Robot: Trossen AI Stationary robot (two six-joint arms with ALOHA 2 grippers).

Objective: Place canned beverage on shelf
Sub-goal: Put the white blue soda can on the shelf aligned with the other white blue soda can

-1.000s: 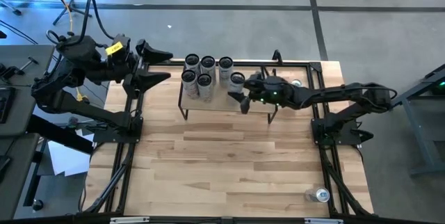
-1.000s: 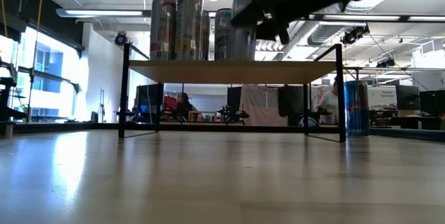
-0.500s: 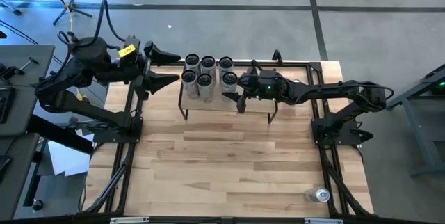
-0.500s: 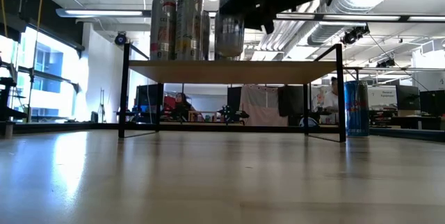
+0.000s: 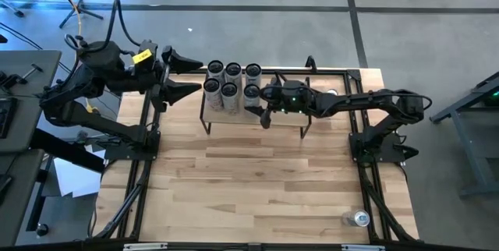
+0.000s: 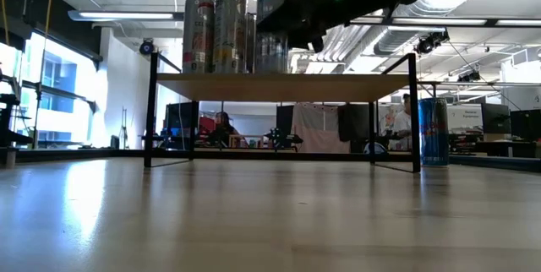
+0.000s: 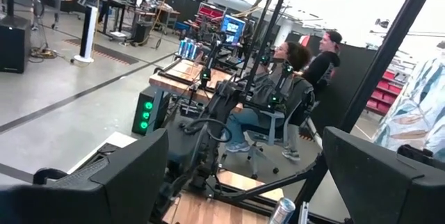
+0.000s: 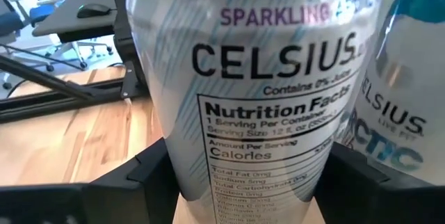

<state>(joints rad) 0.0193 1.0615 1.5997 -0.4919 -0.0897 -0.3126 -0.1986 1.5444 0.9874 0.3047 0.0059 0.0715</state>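
The shelf [image 5: 234, 115], a low wood-topped rack on thin black legs, stands at the table's far middle and carries several tall silver cans [image 5: 222, 78] upright on its left half. My right gripper [image 5: 257, 100] reaches in from the right and is shut on one more can [image 5: 251, 93], held right beside that group. This can fills the right wrist view [image 8: 257, 92], with a neighbour [image 8: 407, 113] next to it. In the low view the held can [image 6: 272, 31] stands at shelf-top [image 6: 338, 86] height. My left gripper [image 5: 185, 76] hovers open, left of the shelf. My right gripper pinches the can's round side wall [image 8: 174, 175] between its two fingers [image 8: 139, 182], one on each side. The fingers come nearly level from the table's right. The can is upright with its base at the shelf top; whether it rests there I cannot tell.
A blue can [image 6: 433, 131] stands on the table by the shelf's right legs. Another can [image 5: 360, 218] stands at the near right corner. Black rail frames [image 5: 140, 173] run along both table sides. The wide near half of the table is bare wood. People sit in the room beyond.
My right gripper has carried the can along the shelf toward the table's left, up against the group of cans, and the wrist has rolled a little. The can has stayed upright and now sits lower, at shelf-top level.
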